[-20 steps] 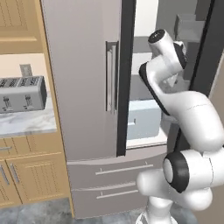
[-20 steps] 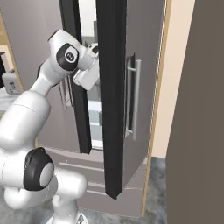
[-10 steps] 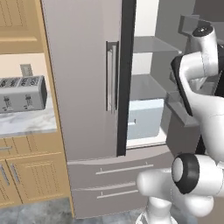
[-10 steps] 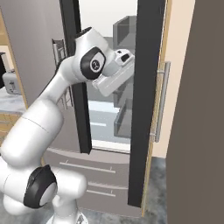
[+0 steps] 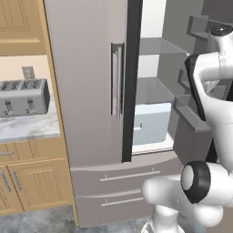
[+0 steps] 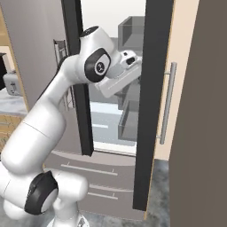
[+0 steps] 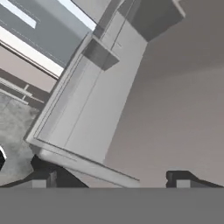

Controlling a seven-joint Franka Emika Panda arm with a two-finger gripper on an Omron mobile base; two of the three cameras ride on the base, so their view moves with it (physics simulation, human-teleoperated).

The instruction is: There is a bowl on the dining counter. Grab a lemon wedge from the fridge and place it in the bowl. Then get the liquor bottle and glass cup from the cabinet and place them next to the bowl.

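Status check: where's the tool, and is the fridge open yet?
Tool open, empty, by the inside of the fridge door. Door swung wide, shelves exposed. No lemon wedge spotted yet. Door bins close under the tool.

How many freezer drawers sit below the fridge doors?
2, stacked: the upper drawer directly under the doors, the lower drawer beneath it near the floor. The arm partly covers both.

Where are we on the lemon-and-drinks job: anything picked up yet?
Done: the right fridge door stands open, its shelves exposed. In hand: the gripper is open and empty, its fingers wide apart, facing a door bin; I can't spot a lemon wedge. Left: grab the wedge, drop it in the bowl, then bring the liquor bottle and glass cup beside the bowl.
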